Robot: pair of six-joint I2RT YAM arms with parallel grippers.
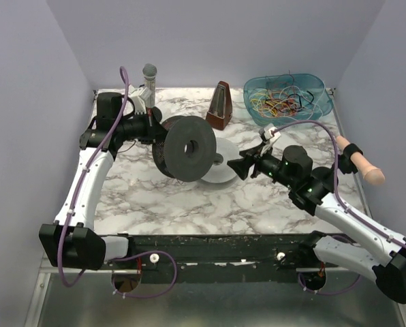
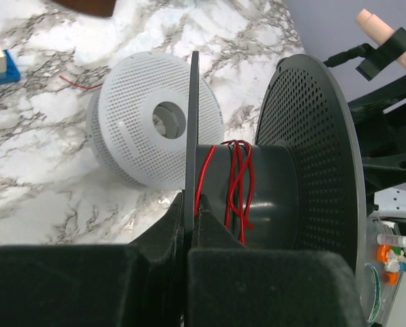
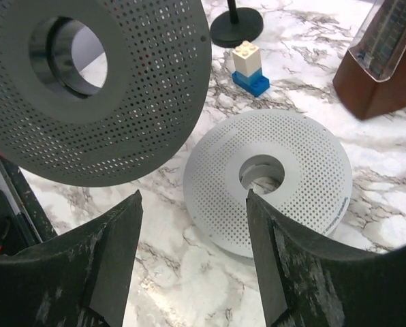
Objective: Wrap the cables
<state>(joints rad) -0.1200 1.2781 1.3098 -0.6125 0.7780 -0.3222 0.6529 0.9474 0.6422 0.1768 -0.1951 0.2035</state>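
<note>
Two roles: left tool [image 2: 191, 201] pinches the flange of the dark spool [image 2: 305, 157] mid-frame, exposing its red cable [image 2: 238, 184] for winding; right tool [image 3: 191, 204] gapes empty.

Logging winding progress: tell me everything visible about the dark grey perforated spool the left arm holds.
The dark grey perforated plastic-looking spool has two round flanges joined by a smooth drum with a centre hole. It stands on edge, apparently lifted off the marble table. The left gripper is shut on one flange's rim. A thin red cable loops several times around the drum. Nothing else visibly touches it.
</note>
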